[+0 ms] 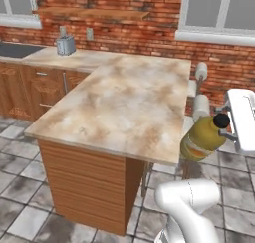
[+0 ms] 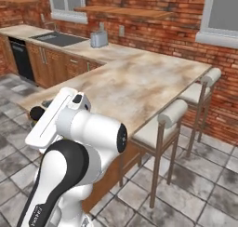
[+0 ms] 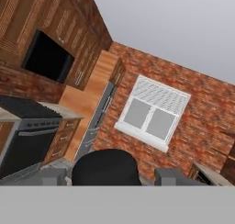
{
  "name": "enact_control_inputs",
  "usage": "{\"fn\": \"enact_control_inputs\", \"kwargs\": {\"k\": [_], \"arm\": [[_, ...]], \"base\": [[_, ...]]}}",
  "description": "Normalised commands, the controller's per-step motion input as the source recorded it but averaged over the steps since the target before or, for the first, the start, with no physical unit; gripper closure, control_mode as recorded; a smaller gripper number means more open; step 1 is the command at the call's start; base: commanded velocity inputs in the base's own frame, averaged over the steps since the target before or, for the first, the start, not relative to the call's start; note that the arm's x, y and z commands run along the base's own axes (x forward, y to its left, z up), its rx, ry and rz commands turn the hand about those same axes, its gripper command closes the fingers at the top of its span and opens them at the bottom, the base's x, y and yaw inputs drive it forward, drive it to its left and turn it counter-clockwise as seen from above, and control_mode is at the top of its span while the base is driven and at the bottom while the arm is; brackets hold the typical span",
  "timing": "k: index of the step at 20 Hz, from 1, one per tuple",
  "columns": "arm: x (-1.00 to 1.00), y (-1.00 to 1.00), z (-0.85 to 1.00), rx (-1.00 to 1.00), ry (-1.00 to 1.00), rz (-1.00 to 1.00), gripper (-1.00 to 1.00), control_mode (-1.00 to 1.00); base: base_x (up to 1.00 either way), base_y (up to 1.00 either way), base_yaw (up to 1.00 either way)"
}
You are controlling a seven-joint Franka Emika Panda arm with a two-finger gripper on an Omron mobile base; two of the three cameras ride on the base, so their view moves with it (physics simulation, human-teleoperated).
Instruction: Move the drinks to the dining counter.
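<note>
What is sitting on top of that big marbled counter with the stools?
The dining counter bears nothing visible on its top. A toaster stands on the far counter beyond it. The juice bottle hangs tilted in the gripper beside its stool-side edge, not on it.

White arm (image 2: 79, 142) fronts dining counter (image 2: 139, 82); 2 stools (image 2: 162, 123) beside.

the dining counter (image 1: 119, 105) is a beige-brown marbled top on a ribbed wooden base. its far left corner joins a wall counter (image 1: 60, 58), where a silver toaster (image 1: 65, 45) stands near the back edge beside a dark sink (image 2: 58, 39).
</note>
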Motion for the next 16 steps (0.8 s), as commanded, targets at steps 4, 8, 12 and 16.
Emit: {"fn": "enact_control_inputs", "kwargs": {"k": [4,8,12,16], "arm": [[0.0,0.0,0.0,0.0,0.0,0.0,1.0,1.0],[0.0,0.0,0.0,0.0,0.0,0.0,1.0,1.0],[0.0,0.0,0.0,0.0,0.0,0.0,1.0,1.0],[0.0,0.0,0.0,0.0,0.0,0.0,1.0,1.0]], "base": [[0.23,0.65,-0.34],[0.22,0.55,-0.35],[0.33,0.19,-0.33],[0.49,0.01,-0.31]]}}
